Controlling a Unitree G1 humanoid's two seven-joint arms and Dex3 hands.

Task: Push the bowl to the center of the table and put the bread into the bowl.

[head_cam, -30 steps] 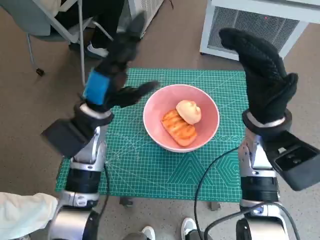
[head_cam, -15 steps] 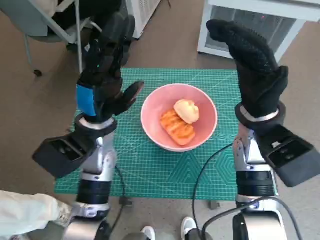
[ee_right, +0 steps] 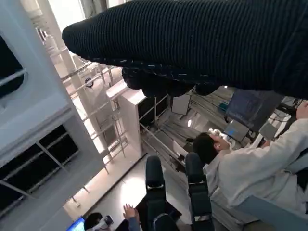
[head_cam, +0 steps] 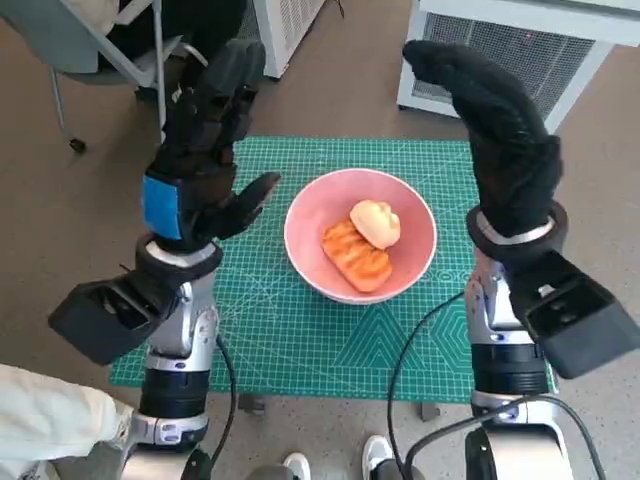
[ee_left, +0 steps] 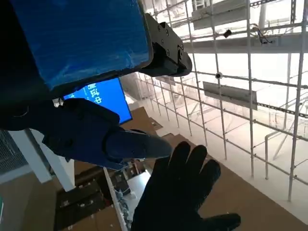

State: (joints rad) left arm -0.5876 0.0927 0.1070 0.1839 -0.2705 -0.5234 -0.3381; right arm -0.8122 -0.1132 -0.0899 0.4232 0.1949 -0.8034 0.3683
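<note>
bowl (head_cam: 361,236): pink, sitting pretty much dead center on the green mat (head_cam: 300,330) that covers the surface
bread (head_cam: 357,254): already inside the bowl. It's a ridged orange-brown piece, lying toward 7 o'clock in there
bun (head_cam: 376,222): pale round one, also in the bowl, touching the bread on its 1 o'clock side
left hand (head_cam: 200,155): raised up at about 9 o'clock from the bowl, blue tape facing the head camera, fingers (head_cam: 226,85) spread apart and pointing to 12, thumb poking toward the bowl rim but not touching it. Holding nothing
right hand (head_cam: 498,130): black glove, up in the air around 3 o'clock from the bowl, fingers stretched out and bent over at the tips, nothing in it
left wrist view: looks up at a ceiling grid; the gloved hand shows there with fingers fanned out
right wrist view: glove across the frame, a person in a white top (ee_right: 250,166) beyond it
floor: brown, with a chair (head_cam: 90,40) at 11 o'clock and a white grilled unit (head_cam: 500,50) at 1 o'clock
</note>
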